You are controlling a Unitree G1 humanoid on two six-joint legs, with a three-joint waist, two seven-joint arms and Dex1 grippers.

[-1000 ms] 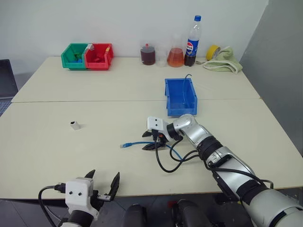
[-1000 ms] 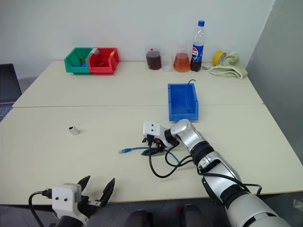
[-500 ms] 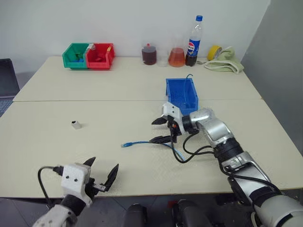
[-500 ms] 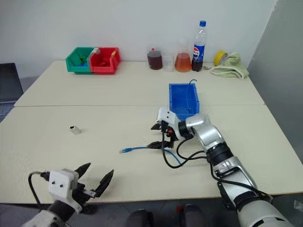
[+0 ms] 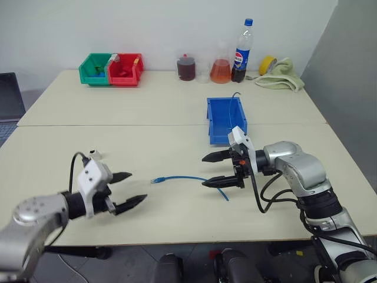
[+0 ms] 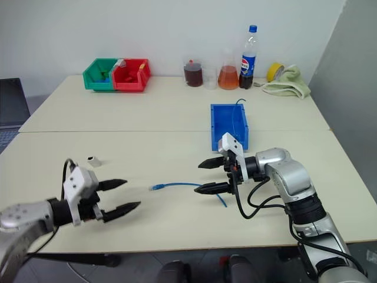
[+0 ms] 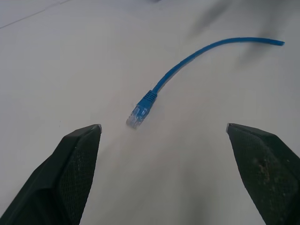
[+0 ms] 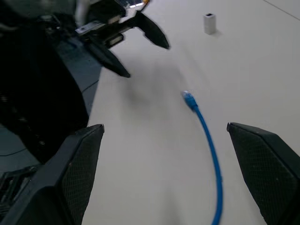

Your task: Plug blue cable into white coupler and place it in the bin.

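Lying loose on the table [image 5: 177, 218], the blue cable [image 5: 188, 177] has nothing holding it: a second ago the right gripper [image 5: 222, 168] was down over its near end with fingers closer together, and since then that arm has lifted and drawn back toward the robot's right with its fingers spread as wide as they go. It now hangs well above the cable's gently bent end, pointing across toward the other arm, empty.

The cable itself looks to be in much the same spot, one plug [image 7: 138, 114] pointing at the left side, the rest running over to where the right gripper hovers.

The left gripper [image 5: 125, 190] has come up from the table's near edge and swung in, fingers wide apart and holding nothing, aimed at the cable's free plug, with a clear stretch of table between them.

The white coupler [image 5: 93, 154] stands alone just behind the left arm, apart from the cable. The blue bin [image 5: 224, 121] sits beyond the right gripper, a thin wire showing at its far rim.

My reading: the right arm has let go, and nothing is plugged in yet. Cable and coupler both wait to be picked up, and the bin step is a long way off.
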